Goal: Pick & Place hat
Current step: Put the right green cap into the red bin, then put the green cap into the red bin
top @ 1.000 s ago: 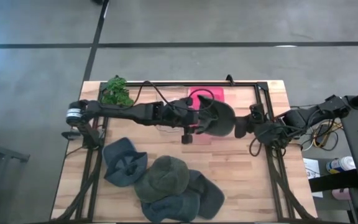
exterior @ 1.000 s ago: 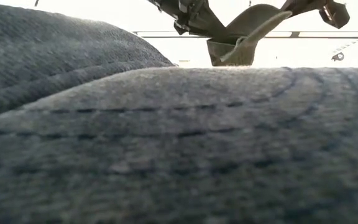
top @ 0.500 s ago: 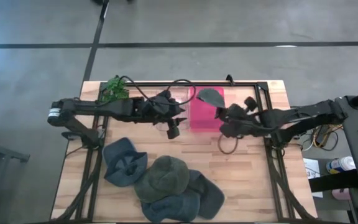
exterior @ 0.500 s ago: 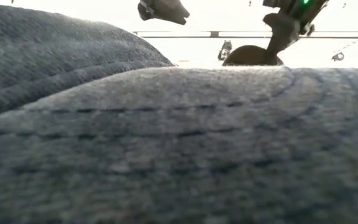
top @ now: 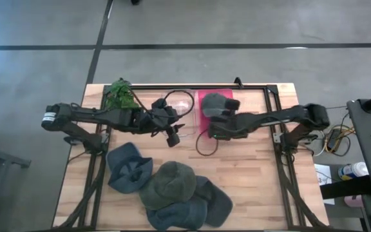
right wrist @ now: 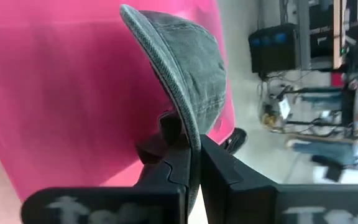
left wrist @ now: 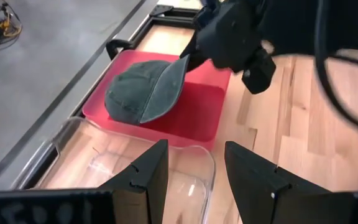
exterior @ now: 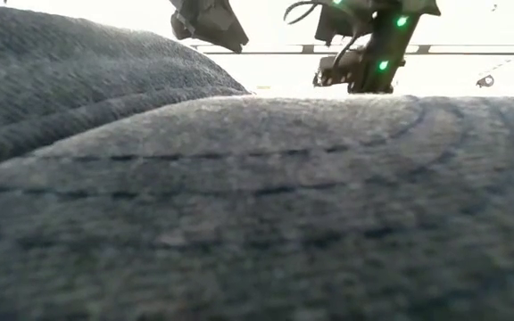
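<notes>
A grey-green cap lies in the pink tray at the far middle of the table. Its crown rests on the tray floor and its brim stands up on edge. My right gripper reaches in from the right and is shut on that brim, as the right wrist view shows. My left gripper hovers open over the clear tray, left of the pink one, touching nothing. In the low view, both grippers show above a cap that fills the foreground. My right gripper pinches the cap's brim at its edge between the two fingers, which lie across the brim's thin edge. It comes in from the table's right, slanting down. The brim is raised while the crown rests on the pink tray.
A pile of several blue and green hats covers the near middle of the table. A small green plant stands at the far left corner. Black frame rails run along the table's sides and far edge. Bare wood lies to the near right.
The cap, held up by my right gripper a second ago, has come down into the pink tray. My left gripper has drawn back toward the table's left, over the clear tray. My right gripper has moved toward the left, staying shut on the brim.
</notes>
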You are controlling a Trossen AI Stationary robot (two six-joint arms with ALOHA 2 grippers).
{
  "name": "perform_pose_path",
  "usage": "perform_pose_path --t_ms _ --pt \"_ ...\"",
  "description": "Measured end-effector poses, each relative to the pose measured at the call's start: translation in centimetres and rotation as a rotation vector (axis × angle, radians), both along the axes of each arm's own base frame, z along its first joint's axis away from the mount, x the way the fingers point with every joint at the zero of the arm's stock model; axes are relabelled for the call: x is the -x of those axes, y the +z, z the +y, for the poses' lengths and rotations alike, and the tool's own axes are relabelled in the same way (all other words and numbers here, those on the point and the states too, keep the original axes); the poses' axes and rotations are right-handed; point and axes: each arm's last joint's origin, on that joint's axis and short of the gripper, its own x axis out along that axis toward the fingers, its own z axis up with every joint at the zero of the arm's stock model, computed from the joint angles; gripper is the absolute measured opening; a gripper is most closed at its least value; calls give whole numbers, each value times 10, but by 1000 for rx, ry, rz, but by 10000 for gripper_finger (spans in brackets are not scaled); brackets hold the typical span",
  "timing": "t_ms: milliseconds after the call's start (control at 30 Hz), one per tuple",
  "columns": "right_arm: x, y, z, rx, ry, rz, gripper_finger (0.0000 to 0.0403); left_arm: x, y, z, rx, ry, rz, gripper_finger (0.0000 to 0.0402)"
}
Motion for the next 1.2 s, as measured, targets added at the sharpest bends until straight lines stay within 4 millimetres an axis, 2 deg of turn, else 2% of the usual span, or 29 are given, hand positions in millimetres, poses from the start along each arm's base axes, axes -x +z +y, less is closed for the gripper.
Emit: perform_pose_path --t_ms 167,367,533,633,833,1033,1100,1200 --pt "-18 -14 -5 14 49 130 13 0 -7 -2 15 4 10 151" --pt "-24 -19 -5 -10 27 133 21 0 -8 -2 12 1 11 151" --pt "-23 -15 -5 -171 18 45 82 0 -7 -2 12 1 9 151" --pt "-21 -13 -5 -190 24 41 129 0 -7 -2 12 0 6 151" --pt "-9 1 3 -242 43 35 205 0 -7 -3 39 4 -9 151" --pt "21 29 18 -302 -54 -156 225 -2 -7 -7 155 -96 -21 151" --pt "35 40 26 -378 -91 -247 225 -3 -8 -10 201 -154 -16 151" --pt "52 46 41 -617 -141 -365 226 -6 -12 -15 254 -271 14 151"
